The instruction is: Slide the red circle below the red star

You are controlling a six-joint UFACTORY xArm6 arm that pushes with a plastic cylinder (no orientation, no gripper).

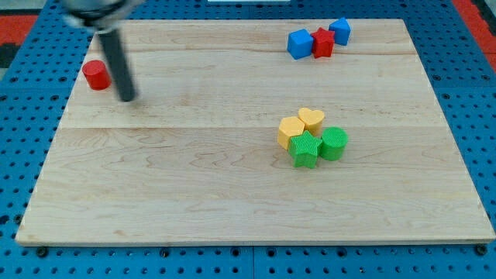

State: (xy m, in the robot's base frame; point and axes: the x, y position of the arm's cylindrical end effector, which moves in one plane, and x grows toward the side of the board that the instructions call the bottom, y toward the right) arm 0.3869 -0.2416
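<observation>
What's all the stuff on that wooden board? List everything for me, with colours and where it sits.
Red circle block: one, red, far left, near the view's top.
Red star block: one, red, top right, between two blue blocks.
Blue blocks: two, blue, flanking the star.
Yellow blocks: two, yellow, centre right; one heart-shaped.
Green blocks: two, green, just below the yellow ones.
Wooden board: one, pale wood.
My tip: dark rod, just right of the red circle.
</observation>
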